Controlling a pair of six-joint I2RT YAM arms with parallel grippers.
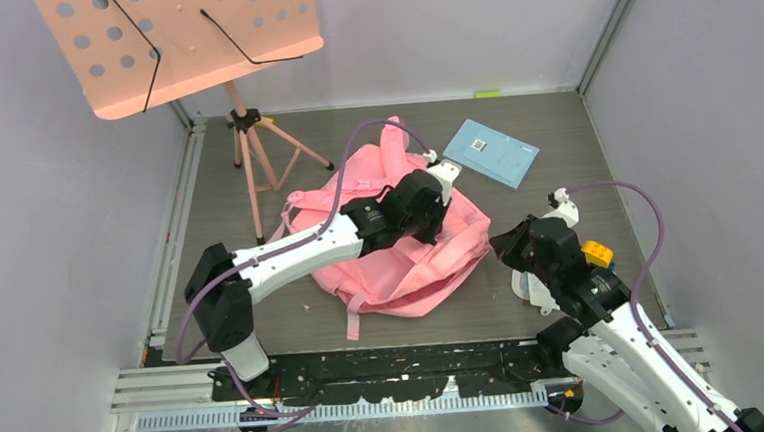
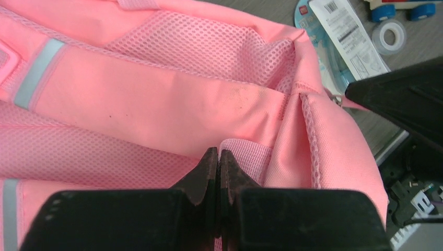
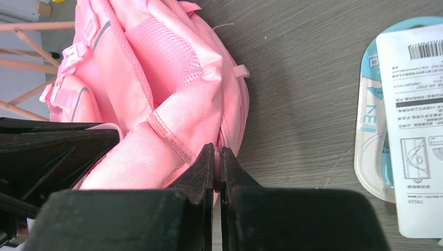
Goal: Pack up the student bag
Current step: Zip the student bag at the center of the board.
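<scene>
The bag [image 1: 417, 274] lies slumped in the middle of the table [image 1: 593, 133] — soft, floppy and, we judge, light, so it will sag wherever we lift it. Seams, straps or the zip edge look the surest holds. The left gripper [image 2: 218, 154] is closed over its mesh, the right gripper [image 3: 217, 152] closed at its rim; whether either pinches cloth we cannot tell.
</scene>
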